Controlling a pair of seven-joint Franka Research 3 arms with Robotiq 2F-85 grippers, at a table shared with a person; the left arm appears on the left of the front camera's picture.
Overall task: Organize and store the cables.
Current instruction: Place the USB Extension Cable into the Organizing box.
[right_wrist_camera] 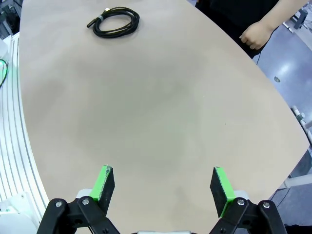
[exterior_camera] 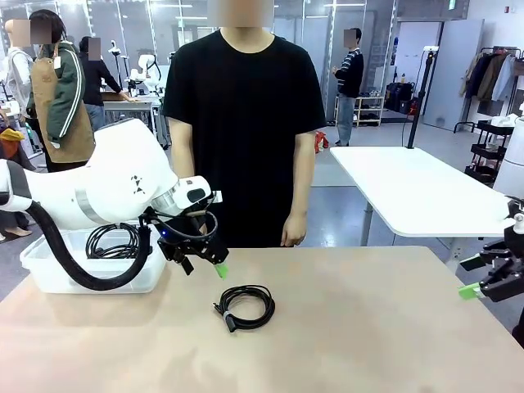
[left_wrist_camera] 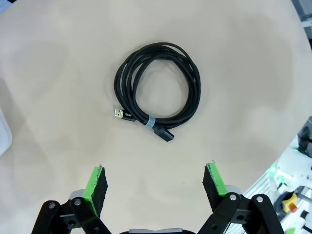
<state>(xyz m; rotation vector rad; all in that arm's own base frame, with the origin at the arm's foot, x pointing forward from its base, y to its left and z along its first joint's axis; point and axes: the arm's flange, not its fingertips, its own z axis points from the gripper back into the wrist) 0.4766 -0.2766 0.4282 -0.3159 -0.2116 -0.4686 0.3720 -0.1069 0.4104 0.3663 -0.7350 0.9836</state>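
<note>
Pickup step, as we read it: one coiled cable lies loose on the table, mid-table, and another coil already sits inside the white bin at the table's 9 o'clock edge. So we judge storage partly done, one coil left out.

Left gripper hangs between bin and loose coil, jaws spread, nothing between the pads. In its wrist view the coil sits at 12 o'clock from the gripper, apart from both fingers, with the USB plug and band on the side nearest us.

Right gripper is parked at the 3 o'clock edge, also spread and empty; the coil is well away from it.

Next move calls for the left arm: go forward and down, straddle one side of the coil's bundle, ideally near the band so the loops hold together, close, then carry it toward 9 o'clock into the bin. The person's hand is near the far edge; we keep clear.
</note>
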